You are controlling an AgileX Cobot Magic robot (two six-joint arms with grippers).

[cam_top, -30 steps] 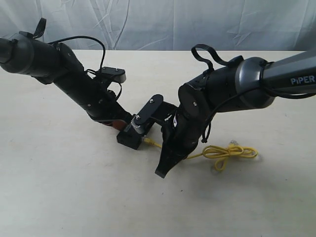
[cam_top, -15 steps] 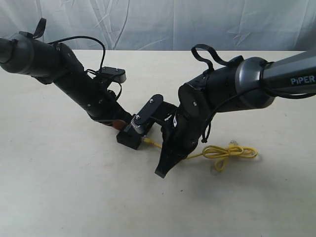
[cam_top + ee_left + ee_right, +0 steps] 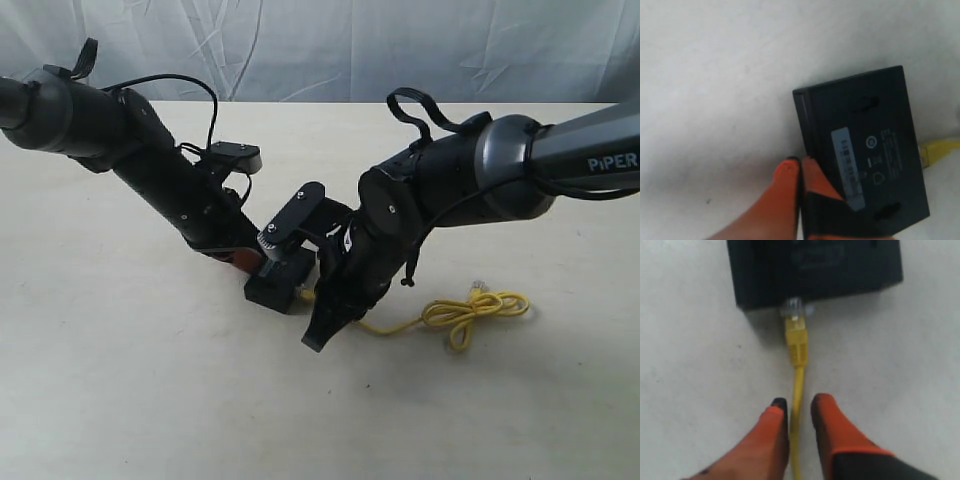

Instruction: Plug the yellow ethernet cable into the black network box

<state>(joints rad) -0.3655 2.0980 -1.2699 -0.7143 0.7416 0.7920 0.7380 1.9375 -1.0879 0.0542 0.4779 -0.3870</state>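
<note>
The black network box (image 3: 278,290) lies on the table between the two arms; its face with a pale label strip (image 3: 847,165) shows in the left wrist view. My left gripper (image 3: 800,165) is shut, its orange fingers pressed together against the box's (image 3: 865,145) side edge. The yellow ethernet cable (image 3: 799,352) runs from the box (image 3: 815,270), where its clear plug (image 3: 795,307) sits at a port. From there it passes between the fingers of my right gripper (image 3: 797,407), which is open with a small gap beside the cord. The cable's loop (image 3: 470,312) lies to the right.
Pale tabletop (image 3: 150,400) all round, with a white cloth backdrop (image 3: 300,50) behind. Both black arms (image 3: 440,200) converge low over the box in the middle of the table. The cable's far plug (image 3: 478,288) rests beyond the loop.
Both arms shifted slightly, the left toward the middle and the right gripper leftward along the cable. The box slid a little to the right and the cable's loop shifted slightly the same way.
</note>
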